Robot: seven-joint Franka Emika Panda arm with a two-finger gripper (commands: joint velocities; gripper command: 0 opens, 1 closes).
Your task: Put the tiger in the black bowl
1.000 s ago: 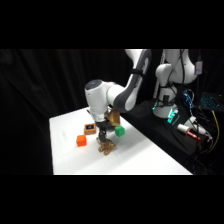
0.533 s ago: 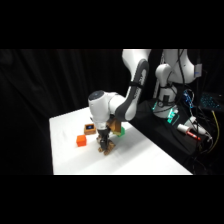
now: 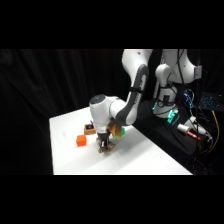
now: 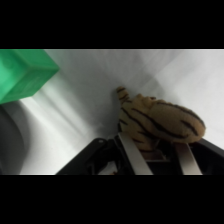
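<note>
White table (image 3: 140,160), black backdrop: gripper (image 3: 105,142) closing on the tiger (image 4: 162,122) mid-table beside the green cube (image 4: 22,72), not lifted; transfer to bowl remains.

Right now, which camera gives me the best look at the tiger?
The wrist view: the tiger shows large, its dark stripes plain, lying on the white table between the gripper's two fingers. The side view shows only a small tan lump under the gripper, mostly hidden by the arm.
</note>
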